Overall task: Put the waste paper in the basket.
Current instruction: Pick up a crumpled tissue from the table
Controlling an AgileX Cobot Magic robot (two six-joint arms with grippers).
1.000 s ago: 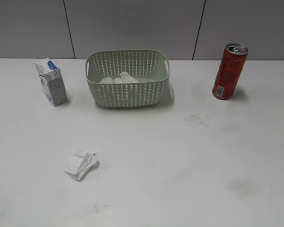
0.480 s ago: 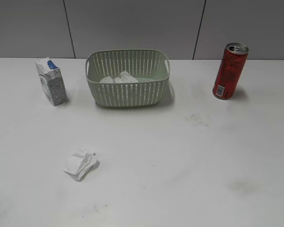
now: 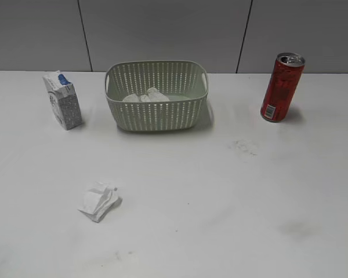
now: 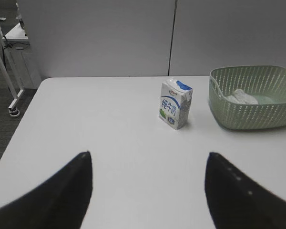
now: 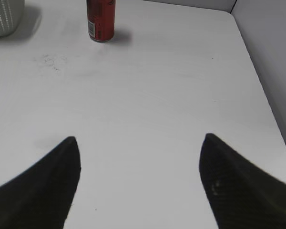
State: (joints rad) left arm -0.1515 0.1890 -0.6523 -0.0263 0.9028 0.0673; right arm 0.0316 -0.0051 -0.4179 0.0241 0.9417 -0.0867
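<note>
Showing no change since a second ago: one waste paper (image 3: pixel 98 201) wad on worktop (image 3: pixel 220 191), others in basket (image 3: pixel 156 95). Left claw (image 4: pixel 148 191), right claw (image 5: pixel 138 183) spread wide, empty. One wad remaining.

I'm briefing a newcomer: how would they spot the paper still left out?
Start at the green basket at the table's far middle, then come toward the near left. The crumpled white wad lies alone on bare tabletop, unlike the upright printed carton beside the basket.
</note>
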